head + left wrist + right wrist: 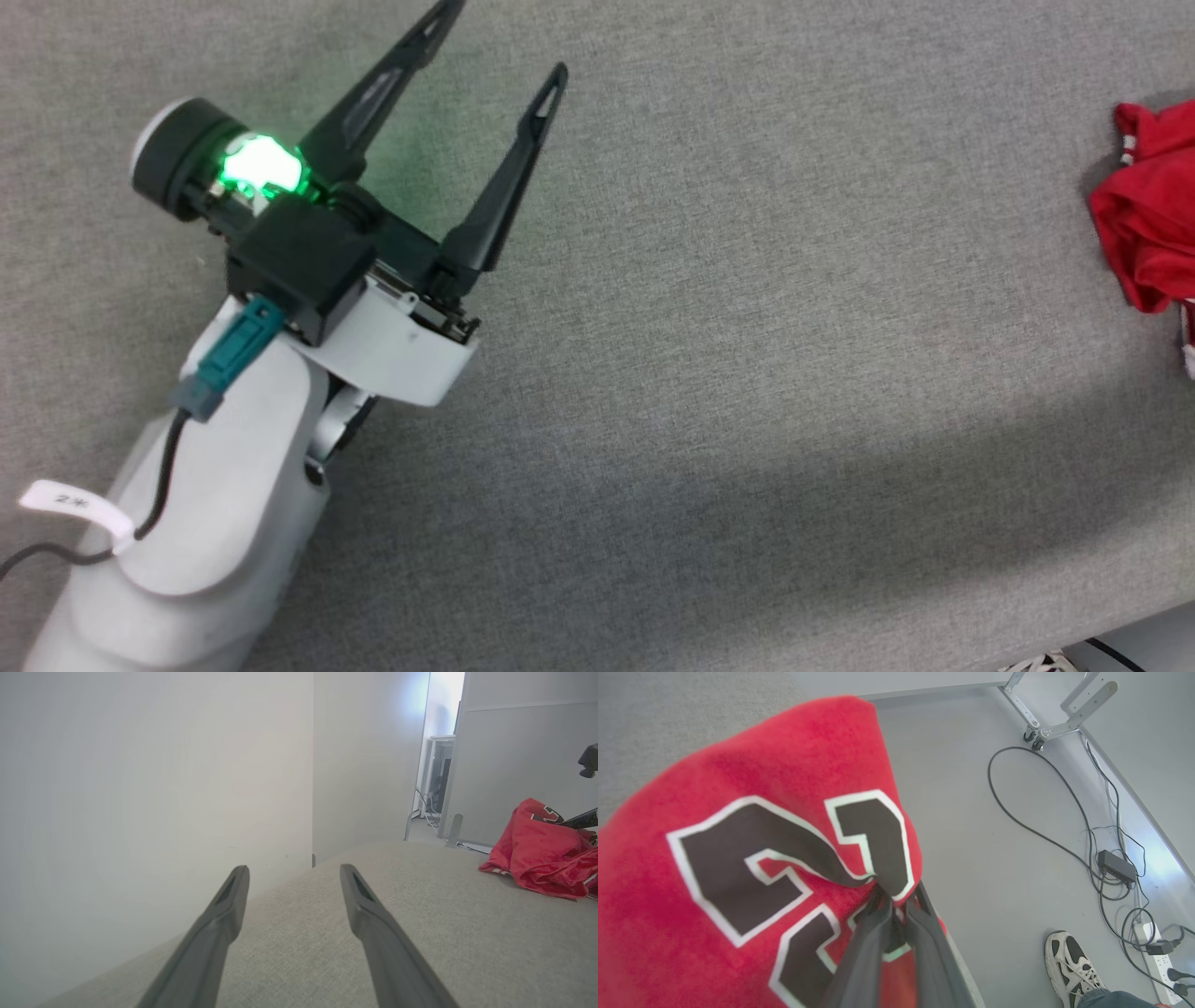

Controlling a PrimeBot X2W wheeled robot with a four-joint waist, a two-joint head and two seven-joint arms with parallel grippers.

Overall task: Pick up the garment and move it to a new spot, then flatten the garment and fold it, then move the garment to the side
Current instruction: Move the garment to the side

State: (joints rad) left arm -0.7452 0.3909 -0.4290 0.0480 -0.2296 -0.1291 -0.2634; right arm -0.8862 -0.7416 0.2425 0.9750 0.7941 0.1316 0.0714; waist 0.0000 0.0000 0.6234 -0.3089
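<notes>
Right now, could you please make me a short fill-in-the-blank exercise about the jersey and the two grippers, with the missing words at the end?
1. The right gripper is shut on the ____ garment.
2. The left gripper stands ____ over the grey surface, holding nothing.
3. The numerals on the garment are black with a ____ outline.
4. A person's shoe stands on the ____ near the cables.
Missing words: red; open; white; floor.

A grey woven-fabric surface [747, 392] carries 1 item: the crumpled red garment [1148, 215], bunched near the edge on the robot's right.
</notes>
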